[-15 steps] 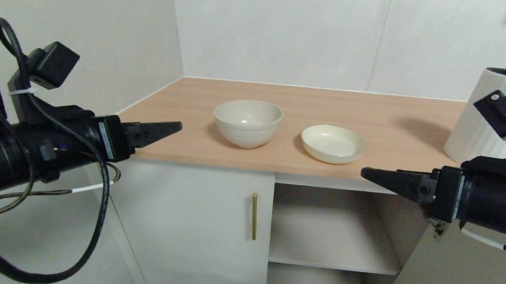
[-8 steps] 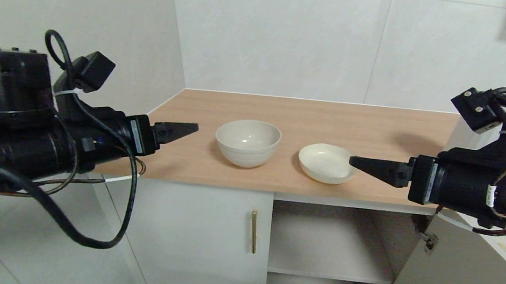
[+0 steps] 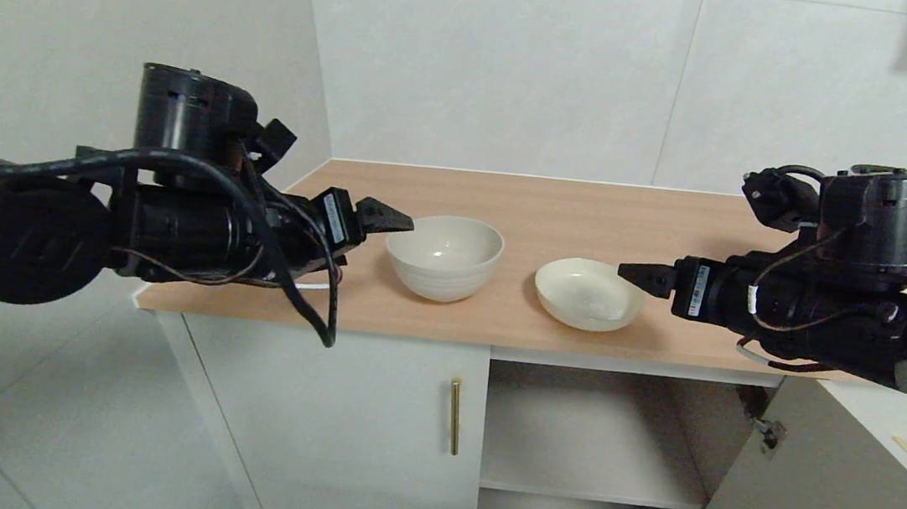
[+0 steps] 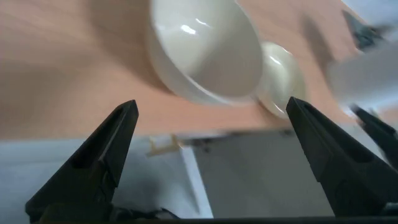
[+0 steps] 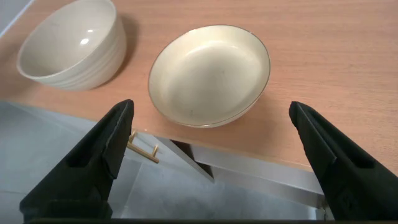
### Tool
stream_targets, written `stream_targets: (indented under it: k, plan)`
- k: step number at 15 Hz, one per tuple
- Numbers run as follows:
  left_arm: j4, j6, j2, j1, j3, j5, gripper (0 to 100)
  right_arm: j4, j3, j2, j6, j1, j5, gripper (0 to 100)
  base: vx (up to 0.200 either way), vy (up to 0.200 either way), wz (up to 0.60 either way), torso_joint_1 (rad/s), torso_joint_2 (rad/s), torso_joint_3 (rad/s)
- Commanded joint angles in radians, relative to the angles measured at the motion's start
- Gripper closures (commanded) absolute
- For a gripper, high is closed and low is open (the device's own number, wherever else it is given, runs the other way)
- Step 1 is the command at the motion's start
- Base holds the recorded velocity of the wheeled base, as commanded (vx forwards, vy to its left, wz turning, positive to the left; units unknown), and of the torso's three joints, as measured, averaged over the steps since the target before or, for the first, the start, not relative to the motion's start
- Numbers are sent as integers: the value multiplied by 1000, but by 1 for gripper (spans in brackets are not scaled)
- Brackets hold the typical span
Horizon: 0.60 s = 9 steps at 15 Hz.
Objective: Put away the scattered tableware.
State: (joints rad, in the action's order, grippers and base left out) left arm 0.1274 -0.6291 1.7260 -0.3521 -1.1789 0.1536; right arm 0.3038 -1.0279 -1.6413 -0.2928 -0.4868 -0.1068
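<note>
The left gripper (image 4: 210,104) has its fingers spread wide with nothing between them, and hovers close to the left rim of the deep bowl (image 3: 443,255). The right gripper (image 5: 209,107) is likewise spread and empty, pointing at the right rim of the shallow bowl (image 3: 588,292). Both bowls stand upright near the front edge of the wooden countertop (image 3: 560,207), the deep one left of the shallow one and slightly apart. Below, the cabinet's right door (image 3: 772,507) hangs open on a shelf (image 3: 594,438); the left door (image 3: 367,431) is closed.
</note>
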Motion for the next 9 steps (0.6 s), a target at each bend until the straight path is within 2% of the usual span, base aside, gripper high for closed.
stream_targets:
  k: [1,2,3,9]
  plan:
    - [0,-3,130,-16,-68,-98,0,1,-1,-6,0,-1,-2,0,0,0,0,0,0,0]
    - [0,-4,164,-18,-90,-144,0,1,0,0,0,-1,-2,0,0,0,0,0,0,0]
    - [0,-4,178,-16,-100,-158,0,1,2,3,0,-1,-2,0,0,0,0,0,0,0]
    - [54,-6,211,-16,-103,-155,0,3,3,3,0,-1,-2,0,0,0,0,0,0,0]
